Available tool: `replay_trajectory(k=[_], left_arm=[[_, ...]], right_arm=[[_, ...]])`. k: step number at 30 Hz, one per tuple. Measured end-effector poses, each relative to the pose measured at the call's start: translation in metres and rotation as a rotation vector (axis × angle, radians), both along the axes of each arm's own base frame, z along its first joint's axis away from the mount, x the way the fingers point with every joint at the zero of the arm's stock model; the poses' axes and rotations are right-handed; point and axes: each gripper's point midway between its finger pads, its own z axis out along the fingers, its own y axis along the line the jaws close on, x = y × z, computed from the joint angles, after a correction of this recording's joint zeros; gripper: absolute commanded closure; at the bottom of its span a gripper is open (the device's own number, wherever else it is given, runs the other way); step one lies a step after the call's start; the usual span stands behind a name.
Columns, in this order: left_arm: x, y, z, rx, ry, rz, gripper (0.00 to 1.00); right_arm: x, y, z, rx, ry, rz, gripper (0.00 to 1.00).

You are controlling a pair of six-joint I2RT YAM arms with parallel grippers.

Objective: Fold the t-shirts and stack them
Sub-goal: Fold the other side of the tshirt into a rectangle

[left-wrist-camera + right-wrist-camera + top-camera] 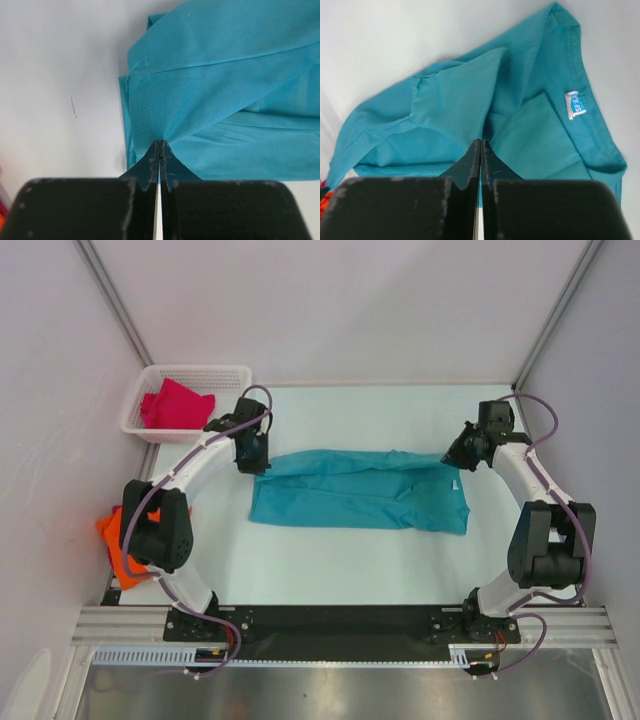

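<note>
The teal-blue t-shirt [360, 490] lies across the middle of the table, partly folded lengthwise. My left gripper [252, 458] is shut on its left far edge; the left wrist view shows the cloth [215, 85] pinched at the tips [160, 145]. My right gripper [455, 458] is shut on its right far edge near the collar; the right wrist view shows the cloth [470, 105] pinched at the tips [480, 143] and a white label [575, 104]. The magenta-red t-shirt [176, 406] sits in the basket. The orange t-shirt [115, 545] hangs at the table's left edge behind my left arm.
A white lattice basket [230, 375] stands at the far left corner. White walls and metal frame posts enclose the table. The arm bases sit on a black rail [340, 625] at the near edge.
</note>
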Motion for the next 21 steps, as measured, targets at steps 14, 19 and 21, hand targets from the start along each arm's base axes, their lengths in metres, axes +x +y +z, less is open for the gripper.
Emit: replay_trajectory(k=[14, 19, 21], left_arm=[[-0.036, 0.01, -0.001, -0.003, 0.005, 0.0, 1.0], [-0.039, 0.01, -0.003, -0.006, 0.011, -0.003, 1.0], [-0.038, 0.01, -0.003, -0.007, 0.009, -0.002, 1.0]], right_arm=[[-0.046, -0.014, -0.021, -0.11, 0.132, -0.055, 1.0], [-0.055, -0.02, -0.013, -0.137, 0.119, -0.077, 1.0], [-0.057, -0.021, -0.009, -0.145, 0.111, -0.082, 1.0]])
